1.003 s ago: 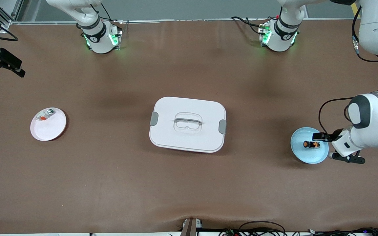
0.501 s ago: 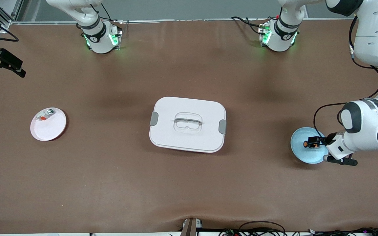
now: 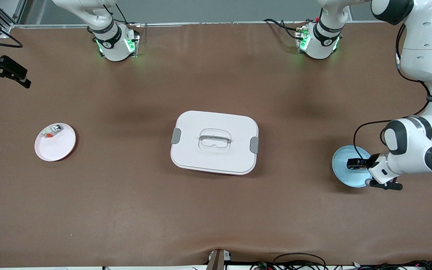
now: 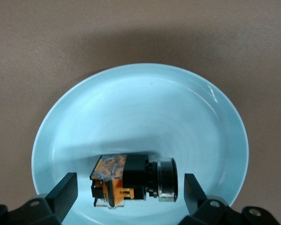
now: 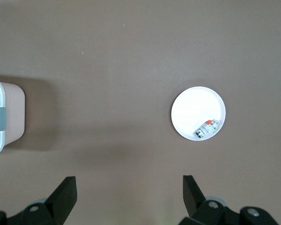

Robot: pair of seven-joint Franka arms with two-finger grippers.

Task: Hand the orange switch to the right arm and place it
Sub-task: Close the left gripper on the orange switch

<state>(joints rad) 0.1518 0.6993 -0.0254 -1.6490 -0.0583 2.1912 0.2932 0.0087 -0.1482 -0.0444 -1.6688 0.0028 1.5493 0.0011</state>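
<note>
Between my left gripper's [image 4: 126, 199] spread fingers [image 4: 63, 192], the orange switch [image 4: 133, 180] is lying on its side in the blue plate [image 4: 131, 108], its round button end pointing toward one finger and its orange block toward the other. I am holding the jaws wide open, one on each side of the switch, and neither is touching it yet. I am judging this as the pick-up step: the gripper is sitting low over the plate at the left arm's end of the table, lined up for the grasp. Next I am needing to sink a little lower without scraping the plate, then close on the black body so the switch is not rolling away.

My right gripper [image 5: 129, 199] is waiting high over bare tabletop, fingers wide apart and holding nothing. Below it and off to one side I am seeing the white plate [image 5: 192, 110] with a small silvery part [image 5: 207, 128], and the white box [image 5: 0, 117] nearer the table's middle.
</note>
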